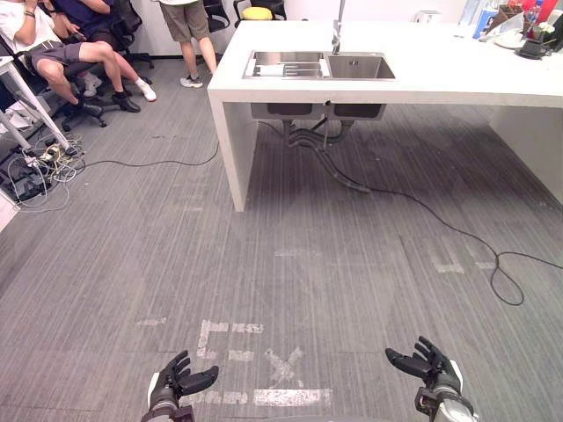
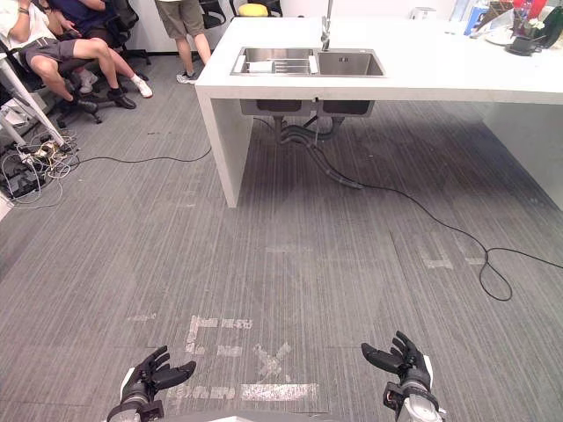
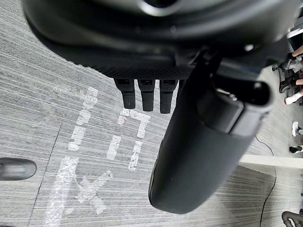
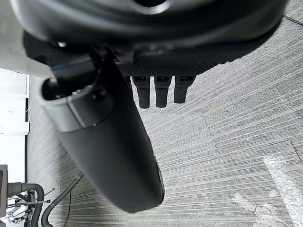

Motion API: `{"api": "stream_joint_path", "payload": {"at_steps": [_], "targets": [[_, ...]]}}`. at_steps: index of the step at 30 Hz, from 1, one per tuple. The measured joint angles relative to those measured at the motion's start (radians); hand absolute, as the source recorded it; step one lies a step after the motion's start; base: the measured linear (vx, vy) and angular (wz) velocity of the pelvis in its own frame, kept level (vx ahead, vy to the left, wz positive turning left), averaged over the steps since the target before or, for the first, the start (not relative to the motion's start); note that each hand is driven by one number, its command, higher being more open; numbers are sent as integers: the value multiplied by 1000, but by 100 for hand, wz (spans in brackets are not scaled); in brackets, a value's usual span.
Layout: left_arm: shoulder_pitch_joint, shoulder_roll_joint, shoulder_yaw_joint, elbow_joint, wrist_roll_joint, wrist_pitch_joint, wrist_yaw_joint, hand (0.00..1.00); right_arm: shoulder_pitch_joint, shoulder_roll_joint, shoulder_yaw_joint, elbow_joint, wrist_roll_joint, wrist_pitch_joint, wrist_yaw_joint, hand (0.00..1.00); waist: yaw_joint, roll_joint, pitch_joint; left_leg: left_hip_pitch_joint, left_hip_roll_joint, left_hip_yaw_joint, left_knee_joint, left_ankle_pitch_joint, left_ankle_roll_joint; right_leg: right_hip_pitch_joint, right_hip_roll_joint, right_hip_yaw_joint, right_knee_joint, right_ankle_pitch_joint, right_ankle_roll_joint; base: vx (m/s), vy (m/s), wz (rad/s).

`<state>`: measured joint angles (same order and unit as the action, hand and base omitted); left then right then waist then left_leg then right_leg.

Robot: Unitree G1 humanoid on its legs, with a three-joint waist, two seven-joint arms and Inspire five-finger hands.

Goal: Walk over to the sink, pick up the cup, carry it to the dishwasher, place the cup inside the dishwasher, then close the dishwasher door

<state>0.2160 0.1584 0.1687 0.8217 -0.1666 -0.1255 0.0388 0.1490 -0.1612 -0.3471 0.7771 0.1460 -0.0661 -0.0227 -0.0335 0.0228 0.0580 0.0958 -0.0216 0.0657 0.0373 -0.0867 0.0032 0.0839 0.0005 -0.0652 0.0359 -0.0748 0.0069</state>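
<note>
While they hang low over the grey floor (image 1: 308, 229), the left robot hand (image 1: 176, 380) and right robot hand (image 1: 431, 364) hold their fingers relaxed and empty. Well ahead, the sink (image 1: 356, 67) sits in the white table (image 1: 457, 83); whether the cup lies inside cannot be told.

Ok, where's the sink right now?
The stainless-steel double sink sits ahead, upper middle of the head views, set in the left end of the white counter, metal faucet behind it.
</note>
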Motion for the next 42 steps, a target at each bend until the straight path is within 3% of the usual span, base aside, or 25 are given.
{"api": "stream_joint_path", "payload": {"at_steps": [15,18,22,24,25,27,28,30,31,34,35,36,37,38,39,40,41,42], "targets": [[-6,0,-22,-34,-2,0,-16,90,-15,-8,1,3,-1,4,2,90,-8,5,27,-1,0,36,-8,-1,-1,-19,1,24,1,0,0,12,-1,-6],[-7,-4,-22,-49,-12,0,-8,90,-32,-16,1,3,-1,5,1,90,-8,11,34,-16,7,59,12,-19,-10,-37,5,40,12,-1,0,-21,3,-16],[-5,-17,-21,-88,-39,0,8,90,-37,-23,1,1,-1,6,-6,90,-6,15,54,-44,14,68,61,-60,1,-53,8,40,30,-24,-3,-9,3,-5],[4,-26,-21,-125,-51,0,10,90,-42,-23,0,-5,-1,6,-14,90,-3,17,60,-82,19,78,125,-108,13,-107,1,28,122,-83,-3,11,12,-13],[8,-29,-21,-146,-51,0,11,90,-46,-23,0,-7,-1,6,-22,90,5,15,62,-109,16,87,185,-151,18,-159,-16,20,235,-150,13,62,26,-14],[6,-31,-23,-162,-52,0,13,90,-47,-24,1,-7,-1,7,-25,90,2,6,69,-118,6,88,229,-192,30,-198,-38,9,357,-204,32,146,30,-7],[1,-30,-31,-166,-54,0,26,90,-52,-24,3,-7,-1,10,-27,90,3,9,78,-107,4,88,248,-228,49,-265,-55,-13,524,-224,53,248,40,-4],[-1,-18,-46,-175,-67,0,36,90,-51,-18,6,-7,-1,13,-27,90,0,5,88,-78,2,80,250,-240,52,-334,-80,-38,716,-208,65,264,19,11],[1,-14,-49,-191,-72,0,44,90,-49,-16,9,-7,-1,21,-26,90,-7,-2,103,-36,1,69,251,-260,53,-380,-102,-64,822,-237,49,398,-6,22],[-23,-15,-49,-197,-89,0,50,90,-68,-35,11,-11,-1,22,-26,90,-10,7,116,28,18,46,222,-297,42,-502,-131,-110,786,-270,39,426,-25,21],[-50,-23,-49,-187,-90,-1,51,90,-78,-59,17,-10,-1,22,-25,90,-19,41,136,69,56,29,184,-301,34,-557,-107,-142,716,-260,29,550,-97,48],[-78,-24,-48,-174,-91,-1,51,90,-85,-83,27,-10,-1,22,-24,90,-34,75,156,106,105,16,162,-297,22,-600,-83,-157,601,-207,21,680,-143,57],[-83,-19,-47,-174,-91,-3,52,90,-86,-85,30,-10,0,21,-24,90,-39,73,155,116,113,5,162,-292,7,-623,-74,-154,546,-166,25,778,-217,59],[-90,-9,-43,-171,-90,-11,61,90,-82,-87,34,-10,0,21,-25,90,-41,53,154,153,122,-8,167,-296,-40,-638,-68,-127,405,-37,18,873,-297,56],[-90,0,-42,-162,-90,-16,70,90,-68,-89,40,-10,0,21,-28,90,-47,25,148,192,126,-33,209,-315,-74,-626,-85,-111,378,178,-38,939,-345,50],[-113,-20,-41,-133,-91,-13,74,90,-88,-105,40,2,1,24,-34,90,-48,67,160,178,177,-42,311,-293,-122,-627,-62,-150,493,76,-64,769,-287,43],[-119,-21,-42,-133,-90,-13,70,90,-97,-102,40,1,4,23,-36,90,-54,62,160,151,182,-46,381,-249,-140,-617,-64,-155,513,32,-61,585,-220,24],[-125,-27,-46,-133,-91,-13,70,90,-108,-99,44,0,10,23,-36,90,-57,60,162,98,191,-44,513,-146,-123,-584,-60,-162,521,-11,-69,740,-306,28]]}}
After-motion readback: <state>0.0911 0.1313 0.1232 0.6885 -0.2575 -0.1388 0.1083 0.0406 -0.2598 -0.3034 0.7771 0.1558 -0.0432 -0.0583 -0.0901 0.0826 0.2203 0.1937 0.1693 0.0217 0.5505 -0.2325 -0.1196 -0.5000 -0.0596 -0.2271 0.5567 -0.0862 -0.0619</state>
